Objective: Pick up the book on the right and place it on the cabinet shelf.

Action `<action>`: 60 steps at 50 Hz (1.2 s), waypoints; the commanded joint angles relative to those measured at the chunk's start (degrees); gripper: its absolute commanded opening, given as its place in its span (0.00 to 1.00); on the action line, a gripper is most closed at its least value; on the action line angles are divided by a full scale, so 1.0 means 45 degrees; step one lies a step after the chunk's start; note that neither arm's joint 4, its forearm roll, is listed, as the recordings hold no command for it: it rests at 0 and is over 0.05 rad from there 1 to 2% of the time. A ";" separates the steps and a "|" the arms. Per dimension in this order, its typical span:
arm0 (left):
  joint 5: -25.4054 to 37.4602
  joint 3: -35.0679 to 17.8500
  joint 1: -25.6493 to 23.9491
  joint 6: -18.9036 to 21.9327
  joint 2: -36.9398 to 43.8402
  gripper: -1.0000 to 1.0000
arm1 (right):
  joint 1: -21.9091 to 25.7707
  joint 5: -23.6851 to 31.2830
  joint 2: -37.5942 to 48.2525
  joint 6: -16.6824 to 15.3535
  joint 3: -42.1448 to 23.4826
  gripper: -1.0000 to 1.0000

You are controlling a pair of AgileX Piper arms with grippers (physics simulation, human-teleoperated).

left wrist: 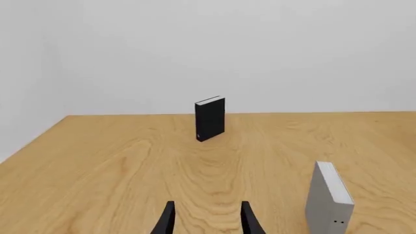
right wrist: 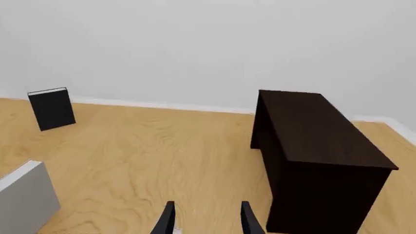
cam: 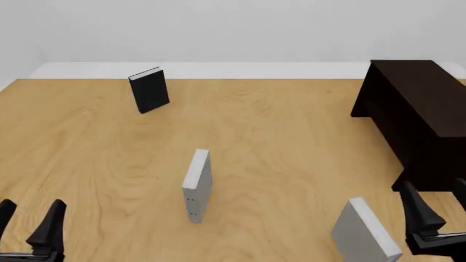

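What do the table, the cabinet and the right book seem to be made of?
Table: light wood, matte, with visible grain. Cabinet: very dark, likely wood, low sheen, no clear grain. Light grey book: plain matte hardcover, probably board.

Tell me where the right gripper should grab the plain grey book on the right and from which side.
Judging by its upright pose, grip the plain grey book near its top edge, pinching across the thin covers. The open right gripper sits just to its right, so come from that side, above the table.

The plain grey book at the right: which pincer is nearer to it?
Right. The right pincer sits just right of the plain grey book, open and apart from it. The left pincer is across the table, at the near left edge.
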 commanded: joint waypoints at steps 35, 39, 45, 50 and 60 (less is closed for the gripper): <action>0.0211 0.0153 -0.0191 0.0360 -0.0009 1.00 | 0.1659 0.5339 0.7285 -0.1083 -0.7479 1.00; 0.0248 0.0074 -0.0166 0.0350 -0.0009 1.00 | 0.1863 0.6132 0.7514 -0.1037 -0.7717 1.00; 0.0240 0.0037 -0.0187 0.0401 -0.0009 1.00 | 0.1863 0.6754 0.7579 -0.1446 -0.7970 1.00; 0.0189 0.0035 -0.0181 0.0394 -0.0009 1.00 | 0.1796 0.7040 0.7678 -0.1499 -0.8111 1.00; 0.0257 0.0060 -0.0198 0.0418 -0.0009 1.00 | 0.1799 0.7099 0.7846 -0.1981 -0.7505 1.00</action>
